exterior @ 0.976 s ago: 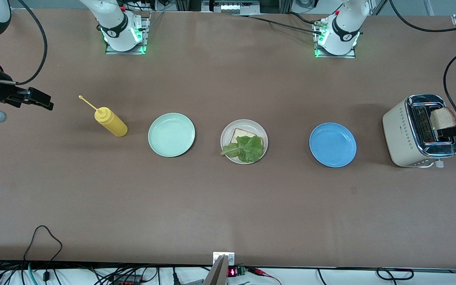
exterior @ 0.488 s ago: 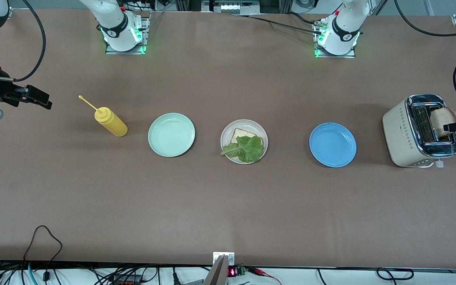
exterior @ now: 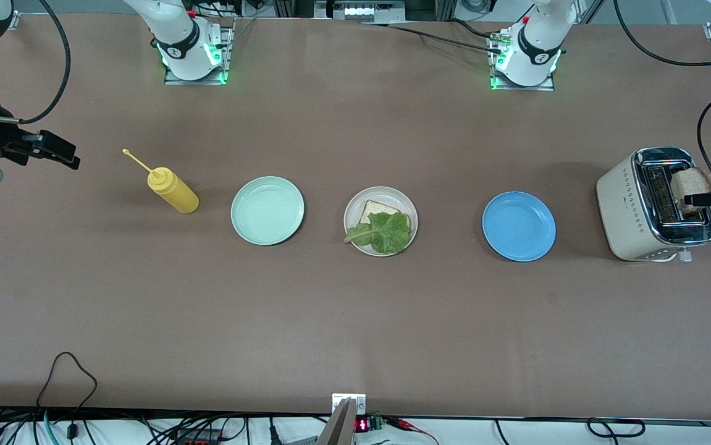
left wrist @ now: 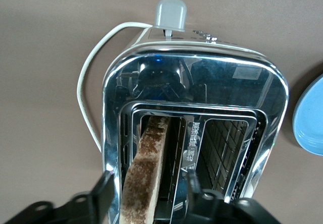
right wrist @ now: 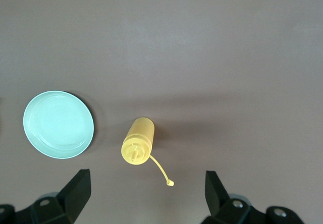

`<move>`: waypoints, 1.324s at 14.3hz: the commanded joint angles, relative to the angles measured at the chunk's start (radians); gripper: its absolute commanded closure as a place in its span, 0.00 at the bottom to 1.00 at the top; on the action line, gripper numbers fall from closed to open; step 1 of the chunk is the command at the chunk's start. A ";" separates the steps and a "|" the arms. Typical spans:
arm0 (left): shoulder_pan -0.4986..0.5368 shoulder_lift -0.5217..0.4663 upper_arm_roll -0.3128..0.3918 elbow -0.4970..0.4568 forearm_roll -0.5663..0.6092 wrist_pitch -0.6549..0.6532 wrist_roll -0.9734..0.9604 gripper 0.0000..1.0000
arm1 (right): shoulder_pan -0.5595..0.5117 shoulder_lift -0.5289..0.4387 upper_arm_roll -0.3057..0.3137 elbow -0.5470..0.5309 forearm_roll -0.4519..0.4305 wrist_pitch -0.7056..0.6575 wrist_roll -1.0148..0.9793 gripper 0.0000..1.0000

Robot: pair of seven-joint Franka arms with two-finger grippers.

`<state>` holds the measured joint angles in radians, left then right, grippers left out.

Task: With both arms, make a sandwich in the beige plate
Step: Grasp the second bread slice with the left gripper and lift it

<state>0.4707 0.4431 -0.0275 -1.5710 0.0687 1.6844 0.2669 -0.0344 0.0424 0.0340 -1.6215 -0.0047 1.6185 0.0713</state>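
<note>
The beige plate [exterior: 386,193] lies at the middle of the front view, between a mint-green plate [exterior: 267,210] and a blue plate [exterior: 519,225]. In it there is one toast slice [exterior: 372,208], and a ruffled lettuce leaf [exterior: 383,232] covers the part of this slice nearer to the camera. No second slice lies on the leaf, so the sandwich is not yet complete.

A cream toaster [exterior: 630,204] with a chrome top stands at the left arm's end of the table, at the edge of the frame. A browned toast slice [exterior: 689,180] stands upright in one of its two slots and sticks out above the top. The other slot is empty.

The left gripper [exterior: 695,199] hangs over the toaster, at this slice. In the left wrist view its fingers [left wrist: 108,183] stand one on each side of the slice, spread, with a narrow gap that shows at least on one side.

The right gripper [exterior: 71,159] waits in the air over the table at the right arm's end, at mid-height of the frame. Its pincer is spread wide and holds nothing. Below it, in the right wrist view, stands a yellow squeeze bottle [right wrist: 137,142] with its cap hanging on a strap, just beside the mint-green plate.
</note>
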 commanded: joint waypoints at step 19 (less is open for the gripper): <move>0.000 -0.061 -0.306 0.306 -0.076 -0.454 0.005 0.99 | 0.002 0.010 -0.003 0.015 -0.014 0.026 0.008 0.00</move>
<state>0.4660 0.3855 -0.2442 -1.2771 0.0037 1.2604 0.2801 -0.0351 0.0449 0.0315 -1.6215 -0.0051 1.6381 0.0715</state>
